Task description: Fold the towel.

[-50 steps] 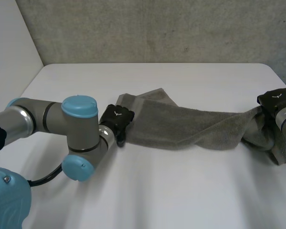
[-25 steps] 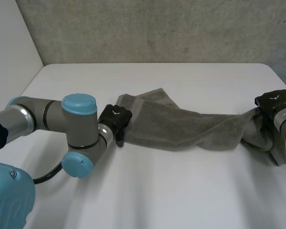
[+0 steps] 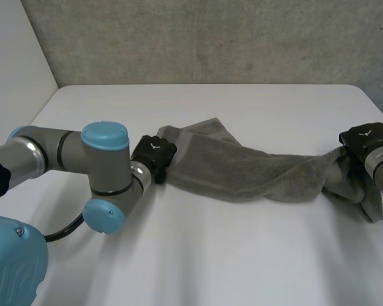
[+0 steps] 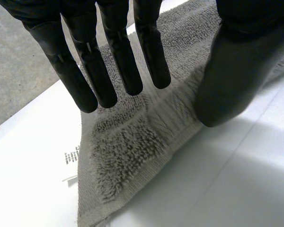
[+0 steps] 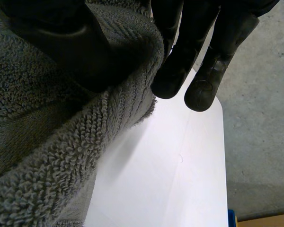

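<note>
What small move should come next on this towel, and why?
Probably close the left robot hand on the corner of the towel. Its fingers are straight over that end, thumb at the edge, nothing pinched, while the right robot hand pinches the other end, raised off the table.

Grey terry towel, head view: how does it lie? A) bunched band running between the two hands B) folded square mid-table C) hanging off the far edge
A: the grey terry towel spans the white table from the left hand to the right hand.
</note>
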`<action>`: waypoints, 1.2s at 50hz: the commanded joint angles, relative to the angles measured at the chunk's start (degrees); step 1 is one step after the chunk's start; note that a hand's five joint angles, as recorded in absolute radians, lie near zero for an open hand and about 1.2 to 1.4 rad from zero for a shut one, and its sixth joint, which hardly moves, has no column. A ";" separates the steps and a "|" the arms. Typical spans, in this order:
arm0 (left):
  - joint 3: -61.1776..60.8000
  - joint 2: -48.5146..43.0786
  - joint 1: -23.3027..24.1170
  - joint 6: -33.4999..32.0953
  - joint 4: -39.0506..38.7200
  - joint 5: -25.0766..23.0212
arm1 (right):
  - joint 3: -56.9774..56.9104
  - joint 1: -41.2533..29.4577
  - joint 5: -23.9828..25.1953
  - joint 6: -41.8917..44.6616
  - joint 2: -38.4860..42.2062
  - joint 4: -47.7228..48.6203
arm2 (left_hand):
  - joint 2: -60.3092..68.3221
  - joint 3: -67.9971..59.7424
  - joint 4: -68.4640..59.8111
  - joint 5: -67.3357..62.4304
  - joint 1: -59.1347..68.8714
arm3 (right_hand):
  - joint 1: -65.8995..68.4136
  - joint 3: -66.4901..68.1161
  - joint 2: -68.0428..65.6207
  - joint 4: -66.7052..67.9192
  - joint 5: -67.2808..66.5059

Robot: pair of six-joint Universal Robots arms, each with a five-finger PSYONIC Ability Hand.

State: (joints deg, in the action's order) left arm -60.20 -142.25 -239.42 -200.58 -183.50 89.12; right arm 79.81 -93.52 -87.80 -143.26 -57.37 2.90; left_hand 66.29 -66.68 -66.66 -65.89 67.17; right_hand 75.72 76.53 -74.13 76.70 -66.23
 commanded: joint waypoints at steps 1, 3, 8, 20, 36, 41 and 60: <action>0.35 0.21 0.09 -0.16 0.25 0.09 | 0.00 0.09 0.00 -0.09 -0.02 0.00 | 13.71 -13.32 -13.34 -4.11 12.83 | 4.28 3.47 -5.87 3.30 -3.77; 0.00 1.00 0.00 -0.16 0.34 -0.09 | 0.08 0.35 0.00 -0.36 -0.81 0.00 | 13.71 -13.32 -13.34 -4.11 12.83 | 4.28 3.47 -5.87 3.30 -3.77; -1.49 8.36 -0.17 0.45 0.34 -0.35 | 0.17 0.09 0.26 -0.97 -6.35 -0.70 | 13.71 -13.32 -13.34 -4.11 12.83 | 4.28 3.47 -5.87 3.30 -3.77; -10.55 29.92 -2.72 0.90 0.16 -0.35 | -5.87 -1.58 8.51 -9.14 -23.14 -14.99 | 13.71 -13.32 -13.34 -4.11 12.83 | 4.28 3.47 -5.87 3.30 -3.77; -14.50 29.66 -10.10 4.32 3.77 -0.79 | -25.14 -2.37 12.75 -5.46 -3.72 -38.23 | 13.71 -13.32 -13.34 -4.11 12.83 | 4.28 3.47 -5.87 3.30 -3.77; -7.21 21.05 -10.10 3.88 7.55 -0.79 | -31.82 -6.94 10.37 -3.08 4.11 -37.79 | 13.71 -13.32 -13.34 -4.11 12.83 | 4.28 3.47 -5.87 3.30 -3.77; 1.06 34.15 -17.40 24.45 -4.60 -3.42 | -30.33 -14.32 15.46 -19.27 -8.47 -11.13 | 13.71 -13.32 -13.34 -4.11 12.83 | 4.28 3.47 -5.87 3.30 -3.77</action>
State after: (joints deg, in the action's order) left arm -58.05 -109.44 -254.92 -179.81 -191.15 87.98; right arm 49.65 -107.74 -76.94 -164.29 -67.67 4.27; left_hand 86.00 -88.39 -86.96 -84.86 82.59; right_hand 76.01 76.84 -74.97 76.68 -66.24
